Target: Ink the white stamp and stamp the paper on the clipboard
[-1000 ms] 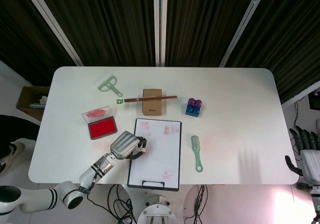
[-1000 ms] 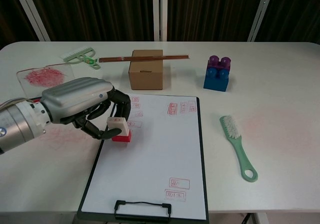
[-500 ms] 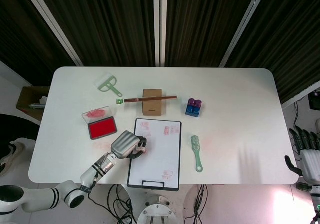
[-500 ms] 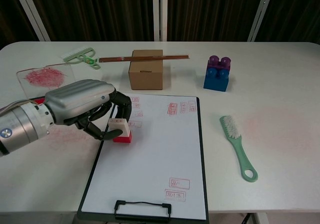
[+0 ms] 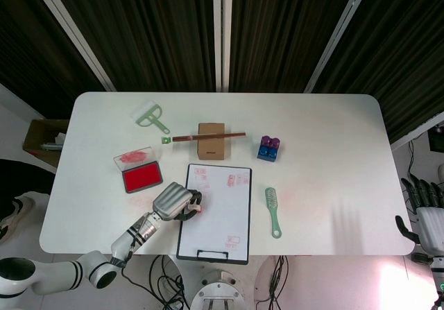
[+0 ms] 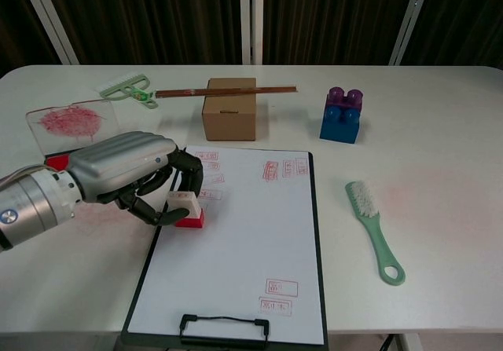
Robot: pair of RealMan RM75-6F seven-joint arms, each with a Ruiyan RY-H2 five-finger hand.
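My left hand (image 6: 130,174) (image 5: 173,200) holds the white stamp (image 6: 187,209) with its red base by the fingertips. The stamp stands on the paper at the left edge of the clipboard (image 6: 236,249) (image 5: 216,213). Several red prints mark the paper near its top and bottom. The open ink pad (image 5: 141,177) with its clear lid (image 6: 71,120) lies to the left, mostly hidden behind my hand in the chest view. My right hand (image 5: 423,209) hangs off the table's right side, fingers apart and holding nothing.
A cardboard box (image 6: 229,108) with a chopstick (image 6: 228,92) across it sits behind the clipboard. A blue and purple block (image 6: 342,115) stands to the right, a green brush (image 6: 375,229) lies right of the clipboard, a green scraper (image 6: 130,88) at far left.
My left hand has moved slightly down with the stamp, still at the paper's left edge. The right hand has not moved.
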